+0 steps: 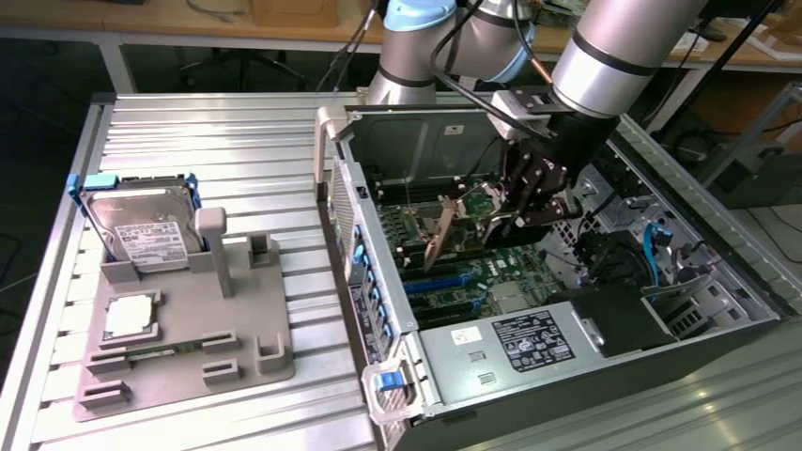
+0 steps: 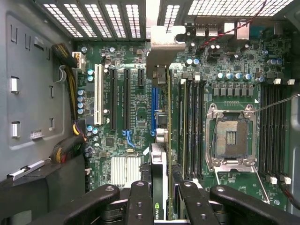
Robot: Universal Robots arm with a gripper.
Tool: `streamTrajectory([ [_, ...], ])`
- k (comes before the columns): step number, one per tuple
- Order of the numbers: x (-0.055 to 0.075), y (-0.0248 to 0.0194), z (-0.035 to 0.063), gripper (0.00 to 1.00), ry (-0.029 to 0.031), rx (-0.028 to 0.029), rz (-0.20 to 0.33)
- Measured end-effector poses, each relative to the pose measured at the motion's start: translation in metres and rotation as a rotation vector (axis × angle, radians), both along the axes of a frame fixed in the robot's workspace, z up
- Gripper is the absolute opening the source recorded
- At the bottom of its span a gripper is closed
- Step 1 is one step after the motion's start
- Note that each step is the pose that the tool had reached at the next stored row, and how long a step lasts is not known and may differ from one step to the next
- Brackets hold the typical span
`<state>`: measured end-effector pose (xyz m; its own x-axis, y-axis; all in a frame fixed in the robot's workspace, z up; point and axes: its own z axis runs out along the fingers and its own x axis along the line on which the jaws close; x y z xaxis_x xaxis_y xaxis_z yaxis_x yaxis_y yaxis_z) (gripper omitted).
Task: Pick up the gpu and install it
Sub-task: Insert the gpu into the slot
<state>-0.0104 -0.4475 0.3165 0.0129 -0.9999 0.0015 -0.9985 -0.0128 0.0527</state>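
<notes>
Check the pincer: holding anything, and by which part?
Yes: the pincer grips the gpu by its upper edge, card edge-on, above the motherboard slots.

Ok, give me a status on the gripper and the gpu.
Gripper shut on gpu, edge-on inside the open computer case. Card above motherboard, near blue slot. Nothing seen blocking.
</notes>
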Motion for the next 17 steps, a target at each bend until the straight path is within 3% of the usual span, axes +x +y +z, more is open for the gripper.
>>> streamTrajectory([
  [17, 0.0, 0.0005, -0.0121, 0.27, 0.0, 0.0, 0.0],
])
